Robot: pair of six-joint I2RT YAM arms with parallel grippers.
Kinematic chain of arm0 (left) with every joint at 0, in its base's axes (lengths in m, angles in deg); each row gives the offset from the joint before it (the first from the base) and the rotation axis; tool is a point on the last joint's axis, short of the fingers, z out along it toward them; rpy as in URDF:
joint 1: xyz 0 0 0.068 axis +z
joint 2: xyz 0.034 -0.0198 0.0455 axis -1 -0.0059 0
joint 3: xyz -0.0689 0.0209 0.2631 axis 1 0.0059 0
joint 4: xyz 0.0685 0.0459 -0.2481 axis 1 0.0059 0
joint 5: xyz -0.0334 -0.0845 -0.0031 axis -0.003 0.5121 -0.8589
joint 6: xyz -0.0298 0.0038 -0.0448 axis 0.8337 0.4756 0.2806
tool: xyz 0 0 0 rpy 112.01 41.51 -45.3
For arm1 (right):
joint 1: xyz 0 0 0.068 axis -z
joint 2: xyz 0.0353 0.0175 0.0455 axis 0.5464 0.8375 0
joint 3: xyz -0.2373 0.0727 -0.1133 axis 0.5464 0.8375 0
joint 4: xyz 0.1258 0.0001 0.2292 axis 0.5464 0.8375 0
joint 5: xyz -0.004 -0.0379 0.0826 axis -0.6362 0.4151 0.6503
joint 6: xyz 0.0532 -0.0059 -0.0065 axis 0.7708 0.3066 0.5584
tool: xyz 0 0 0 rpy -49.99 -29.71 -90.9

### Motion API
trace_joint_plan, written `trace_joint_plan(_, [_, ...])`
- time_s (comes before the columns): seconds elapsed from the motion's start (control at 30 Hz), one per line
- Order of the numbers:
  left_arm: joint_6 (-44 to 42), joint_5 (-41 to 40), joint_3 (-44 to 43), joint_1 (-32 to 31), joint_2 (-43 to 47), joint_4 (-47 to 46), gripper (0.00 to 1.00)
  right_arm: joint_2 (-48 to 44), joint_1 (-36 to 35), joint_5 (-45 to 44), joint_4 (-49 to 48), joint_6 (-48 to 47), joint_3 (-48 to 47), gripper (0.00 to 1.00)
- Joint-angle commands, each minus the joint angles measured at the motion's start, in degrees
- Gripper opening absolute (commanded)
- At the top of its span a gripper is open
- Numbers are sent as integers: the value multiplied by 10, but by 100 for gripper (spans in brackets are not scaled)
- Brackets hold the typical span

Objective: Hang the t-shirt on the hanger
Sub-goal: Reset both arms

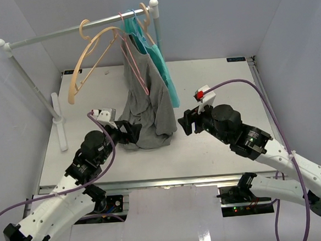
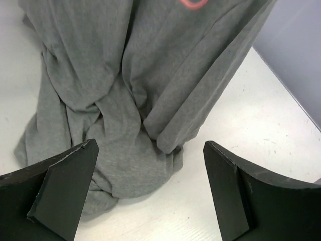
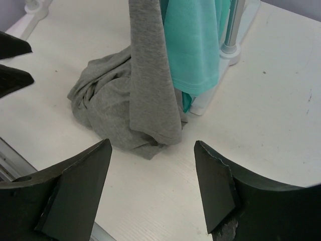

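The gray t-shirt (image 1: 149,110) hangs from up near the rail, and its lower part lies bunched on the table; it also shows in the left wrist view (image 2: 125,90) and the right wrist view (image 3: 145,75). A thin light-blue hanger hook (image 1: 135,16) sits on the rail above it; the rest of the hanger is hidden by cloth. My left gripper (image 1: 131,132) (image 2: 150,191) is open and empty, just left of the bunched cloth. My right gripper (image 1: 185,121) (image 3: 153,186) is open and empty, to the right of the shirt and apart from it.
A teal garment (image 1: 165,76) (image 3: 193,45) hangs beside the shirt. Tan hangers (image 1: 87,54) and a thin pink hanger (image 1: 138,72) hang on the rail (image 1: 60,32). The rack's feet stand at the left (image 1: 58,122) and behind the shirt (image 3: 228,50).
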Motion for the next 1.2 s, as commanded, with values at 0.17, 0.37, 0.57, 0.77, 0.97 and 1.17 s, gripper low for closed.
trace_joint_plan(0.17, [44, 64, 99, 3, 15, -179, 97, -55, -5, -10, -76, 28, 60, 69])
trace_joint_plan(0.37, [41, 112, 116, 2, -42, -190, 98, -58, -4, 13, -54, 39, 76, 90])
trace_joint_plan(0.57, [18, 54, 117, -41, 7, -162, 98, -101, -5, -12, -63, 60, 118, 90])
trace_joint_plan(0.77, [2, -41, 110, -93, 62, -126, 98, -143, -5, -16, -93, 77, 151, 90])
trace_joint_plan(0.97, [-1, -49, 111, -103, 71, -123, 98, -155, -5, -20, -91, 69, 152, 90])
trace_joint_plan(1.17, [-3, -39, 112, -105, 57, -132, 98, -156, -5, -25, -98, 59, 157, 90])
